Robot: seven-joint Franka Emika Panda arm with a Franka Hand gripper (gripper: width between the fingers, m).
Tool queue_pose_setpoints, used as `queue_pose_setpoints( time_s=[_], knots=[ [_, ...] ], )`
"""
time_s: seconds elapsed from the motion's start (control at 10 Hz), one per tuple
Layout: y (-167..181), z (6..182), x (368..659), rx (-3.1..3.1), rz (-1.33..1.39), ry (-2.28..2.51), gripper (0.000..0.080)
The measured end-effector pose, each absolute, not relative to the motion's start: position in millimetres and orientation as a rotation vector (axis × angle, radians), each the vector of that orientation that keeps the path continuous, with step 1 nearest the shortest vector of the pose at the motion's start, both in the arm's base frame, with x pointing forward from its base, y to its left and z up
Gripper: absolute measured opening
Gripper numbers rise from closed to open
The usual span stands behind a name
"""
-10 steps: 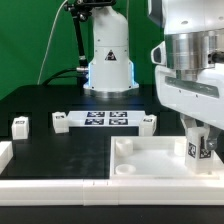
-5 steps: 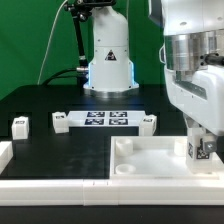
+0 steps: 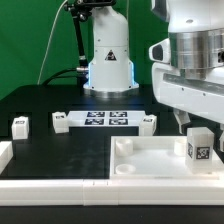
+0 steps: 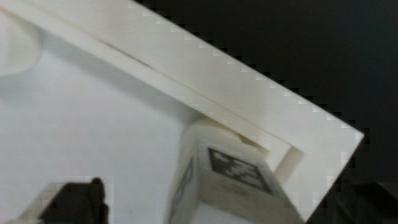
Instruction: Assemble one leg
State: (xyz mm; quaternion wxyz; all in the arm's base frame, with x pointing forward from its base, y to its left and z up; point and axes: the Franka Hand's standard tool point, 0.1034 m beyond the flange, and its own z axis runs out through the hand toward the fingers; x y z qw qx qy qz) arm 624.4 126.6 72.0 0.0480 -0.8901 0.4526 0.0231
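One leg [image 3: 200,147], a small white post with a square tag on its side, stands upright in the corner of the large white tabletop [image 3: 150,165] on the exterior view's right. My gripper [image 3: 197,121] hangs just above it, open, its fingers clear of the leg. In the wrist view the leg [image 4: 231,168] stands in the tabletop's raised corner [image 4: 267,95], between my two dark fingertips [image 4: 75,200], with a gap on each side. Three more legs stand on the black table: one [image 3: 20,125] at the left, two [image 3: 61,121] [image 3: 149,121] at the marker board's ends.
The marker board [image 3: 105,119] lies flat at the middle of the table. The robot's base [image 3: 108,60] stands behind it. A low white rail [image 3: 50,186] runs along the front edge and turns up at the far left [image 3: 5,152].
My gripper was shut on the leg in the tabletop's corner. It has let go; the leg stays standing there.
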Motion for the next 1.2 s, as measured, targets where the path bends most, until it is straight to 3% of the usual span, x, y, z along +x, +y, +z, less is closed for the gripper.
queue_pose_setpoints(
  time_s=[0.9,1.2],
  knots=[
    [116.8,74.4,628.1,-3.111,-0.007,-0.042,0.0649],
    [116.3,74.0,627.7,-3.111,-0.007,-0.090,0.0640]
  ],
)
